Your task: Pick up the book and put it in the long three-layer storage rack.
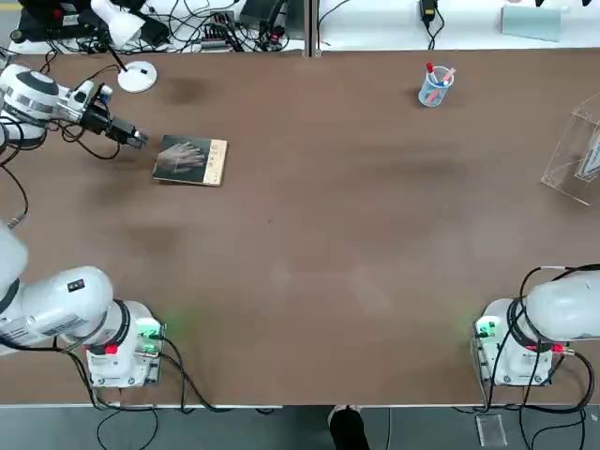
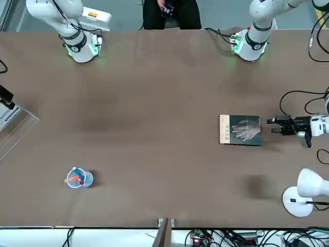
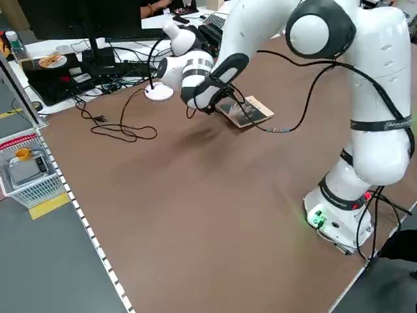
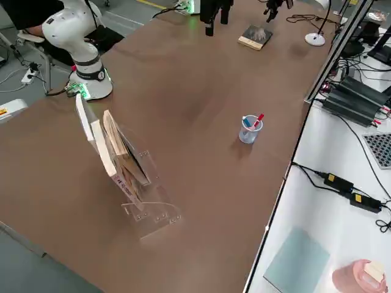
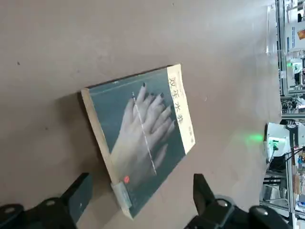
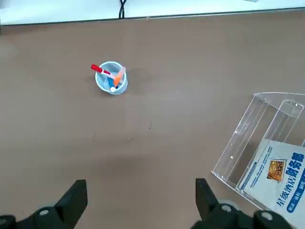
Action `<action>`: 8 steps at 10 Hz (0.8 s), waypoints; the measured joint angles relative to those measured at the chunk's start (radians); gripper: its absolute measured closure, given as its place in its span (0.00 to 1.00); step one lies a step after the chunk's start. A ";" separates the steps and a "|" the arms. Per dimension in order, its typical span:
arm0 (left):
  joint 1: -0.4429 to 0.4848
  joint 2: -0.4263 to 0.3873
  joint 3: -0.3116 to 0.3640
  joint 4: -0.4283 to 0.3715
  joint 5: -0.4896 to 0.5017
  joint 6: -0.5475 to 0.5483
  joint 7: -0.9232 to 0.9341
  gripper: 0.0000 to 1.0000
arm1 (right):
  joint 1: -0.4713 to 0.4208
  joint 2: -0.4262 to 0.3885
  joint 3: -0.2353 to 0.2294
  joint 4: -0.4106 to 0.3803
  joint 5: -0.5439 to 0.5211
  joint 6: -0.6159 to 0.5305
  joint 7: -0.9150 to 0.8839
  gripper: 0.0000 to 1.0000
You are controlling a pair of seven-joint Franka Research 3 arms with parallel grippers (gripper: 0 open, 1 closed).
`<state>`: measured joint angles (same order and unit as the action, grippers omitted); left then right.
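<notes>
Here the left gripper (image 1: pixel 139 140) hangs just beside the book (image 1: pixel 191 160), jaws spread; the right gripper (image 6: pixel 138 205) is parked, jaws released.

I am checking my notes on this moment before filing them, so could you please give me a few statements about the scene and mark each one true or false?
1. The book lies flat on the table. True.
2. The left gripper is shut on the book. False: its jaws are open and sit just beside the book's edge, not gripping it.
3. The clear rack already holds some printed matter. True.
4. The pen cup stands inside the rack. False: it stands alone on the table, apart from the rack.
5. The right gripper hangs open above the table near the rack. True.
6. The desk lamp lies on top of the book. False: it stands beside it, apart.
</notes>
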<state>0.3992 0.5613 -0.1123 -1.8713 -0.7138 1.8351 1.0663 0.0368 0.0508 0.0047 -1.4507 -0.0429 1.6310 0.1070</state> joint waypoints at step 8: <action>-0.006 0.093 -0.004 0.065 -0.043 0.000 0.001 0.09 | 0.000 0.000 0.000 0.000 0.000 0.000 0.000 0.00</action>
<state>0.3937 0.6545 -0.1159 -1.8061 -0.7567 1.8351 1.0669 0.0368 0.0508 0.0044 -1.4507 -0.0429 1.6314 0.1070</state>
